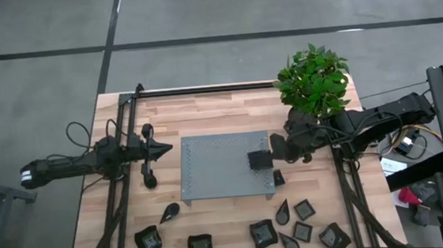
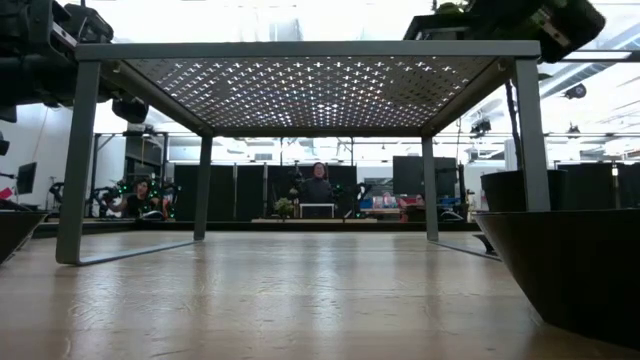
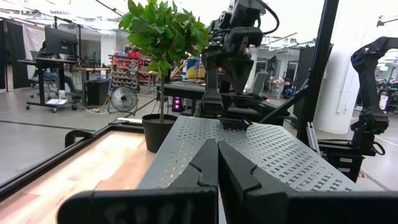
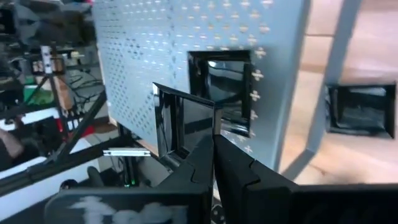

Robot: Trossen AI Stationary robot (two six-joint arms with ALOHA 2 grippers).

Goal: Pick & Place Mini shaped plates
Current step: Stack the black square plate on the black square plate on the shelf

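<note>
Square mini plate (image 4: 186, 124) pinched by its rim wall in right tool (image 4: 213, 163), held on edge over the tray (image 1: 209, 168), a second plate (image 4: 225, 87) lying flat just beyond. Looks stiff, glossy, prob slippery and chippable; rim is best hold. Square, so no long axis. Left tool (image 1: 168, 149) closed, empty, parked at tray's far side. Remaining plates (image 1: 263, 233) on worktop (image 1: 228, 104).

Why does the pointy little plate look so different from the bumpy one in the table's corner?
The teardrop plate is narrow with one pointed end; the wavy-edged plate is squarish. The teardrop plate looks smaller and lies nearer the grey tray. Both are dark, shiny and on the wood.
</note>
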